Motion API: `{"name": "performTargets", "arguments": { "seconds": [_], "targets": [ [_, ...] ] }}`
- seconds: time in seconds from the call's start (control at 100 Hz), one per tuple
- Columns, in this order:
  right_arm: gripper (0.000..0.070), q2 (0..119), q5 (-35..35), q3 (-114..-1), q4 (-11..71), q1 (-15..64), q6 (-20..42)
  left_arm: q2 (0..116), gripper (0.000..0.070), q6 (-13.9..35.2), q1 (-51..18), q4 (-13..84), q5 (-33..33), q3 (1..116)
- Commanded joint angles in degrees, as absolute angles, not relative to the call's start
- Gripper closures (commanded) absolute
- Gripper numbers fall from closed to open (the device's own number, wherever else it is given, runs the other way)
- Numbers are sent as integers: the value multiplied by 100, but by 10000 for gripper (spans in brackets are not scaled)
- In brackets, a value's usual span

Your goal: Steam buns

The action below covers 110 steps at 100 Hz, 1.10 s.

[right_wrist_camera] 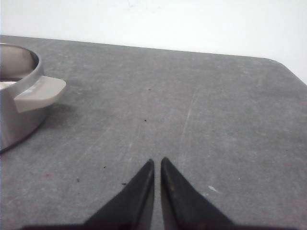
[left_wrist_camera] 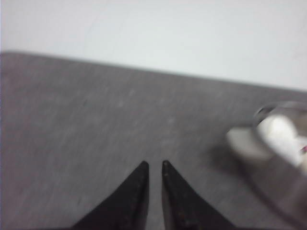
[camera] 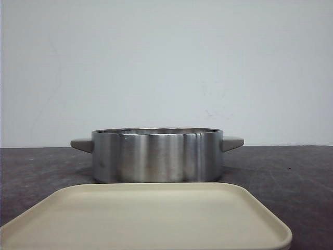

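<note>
Both grippers are well above bare counter with nothing between their fingers: your left gripper [left_wrist_camera: 154, 165] has its black tips nearly together, clenched on air, and your right gripper [right_wrist_camera: 157, 162] looks the same. The steel pot [camera: 156, 155] stands in the middle of the counter [camera: 291, 177] behind the cream tray [camera: 156, 219], and the tray shows nothing on it from the front. The left wrist view is blurred, but you can make out something white, very likely one of the buns [left_wrist_camera: 280, 134], inside the pot; how many are in there you cannot tell, since the pot wall hides the inside from the front. Judging from that, loading looks done or close to it, so check the count before you move on. No lid shows in any view, so if covering is the next step you will have to find it first. Each gripper is well out to the side of a pot handle: the left handle [left_wrist_camera: 244, 143] and the right handle [right_wrist_camera: 41, 91]. If you need to shift the pot, spread the fingers first, come in level at the handles, and squeeze both sides evenly so it does not tip.
</note>
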<state>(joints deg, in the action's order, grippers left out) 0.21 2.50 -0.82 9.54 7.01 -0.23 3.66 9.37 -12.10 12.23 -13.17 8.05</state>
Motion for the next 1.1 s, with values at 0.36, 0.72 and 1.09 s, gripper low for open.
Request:
{"name": "performTargets", "arguments": {
  "seconds": [0.36,0.72,1.09],
  "targets": [
    [684,21,242,-67,906,694,-67,16,700,506,-609,1028,-1214,75],
    [684,21,244,-67,904,694,-67,16,700,-207,-43,1118,12,75],
    [684,21,244,-67,904,694,-67,23,700,259,-36,1070,14,80]
  ]
}}
